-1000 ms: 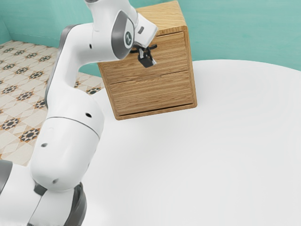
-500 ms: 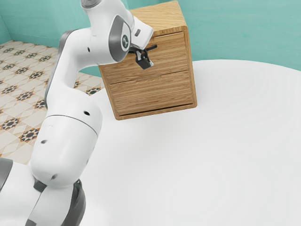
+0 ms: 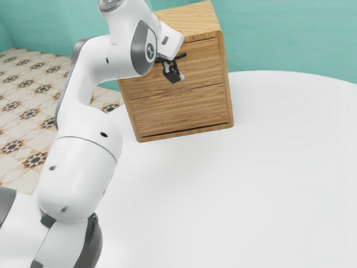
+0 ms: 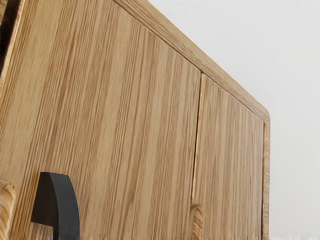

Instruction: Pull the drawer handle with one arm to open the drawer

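Drawer handle [image 3: 182, 55] near black gripper [image 3: 174, 75]

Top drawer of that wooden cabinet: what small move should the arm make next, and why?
Probably a short, straight pull away from the front of the cabinet, provided it has hold of the handle. The end effector sits right at that black handle on the top drawer, and the drawer looks shut, its front level with the lower drawer.
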{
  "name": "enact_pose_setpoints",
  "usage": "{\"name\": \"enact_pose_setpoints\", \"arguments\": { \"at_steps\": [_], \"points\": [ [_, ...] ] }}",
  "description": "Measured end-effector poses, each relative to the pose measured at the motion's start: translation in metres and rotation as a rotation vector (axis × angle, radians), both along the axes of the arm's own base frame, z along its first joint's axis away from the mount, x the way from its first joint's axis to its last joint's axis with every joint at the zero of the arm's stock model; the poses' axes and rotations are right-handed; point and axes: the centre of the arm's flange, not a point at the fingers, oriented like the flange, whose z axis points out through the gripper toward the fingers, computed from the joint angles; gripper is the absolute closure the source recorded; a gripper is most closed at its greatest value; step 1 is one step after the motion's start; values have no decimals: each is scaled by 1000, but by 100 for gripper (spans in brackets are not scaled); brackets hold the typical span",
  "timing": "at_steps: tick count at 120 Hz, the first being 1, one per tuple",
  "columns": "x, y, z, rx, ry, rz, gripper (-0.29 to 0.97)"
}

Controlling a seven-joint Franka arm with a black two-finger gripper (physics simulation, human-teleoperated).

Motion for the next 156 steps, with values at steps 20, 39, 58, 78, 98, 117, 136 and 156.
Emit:
{"name": "enact_pose_setpoints", "arguments": {
  "at_steps": [20,39,58,78,98,117,136,156],
  "points": [
    [-1,7,-1,3,-2,9,7],
    [1,12,-12,-19,12,15,7],
    [-2,18,-17,-30,28,30,7],
    [-5,21,-17,-32,44,34,13],
    [-9,10,-9,-19,61,30,17],
    [-61,-168,63,20,101,-144,13],
    [-165,-237,160,-92,169,-388,5],
    [-236,-204,176,-114,322,-458,2]
  ]
}}
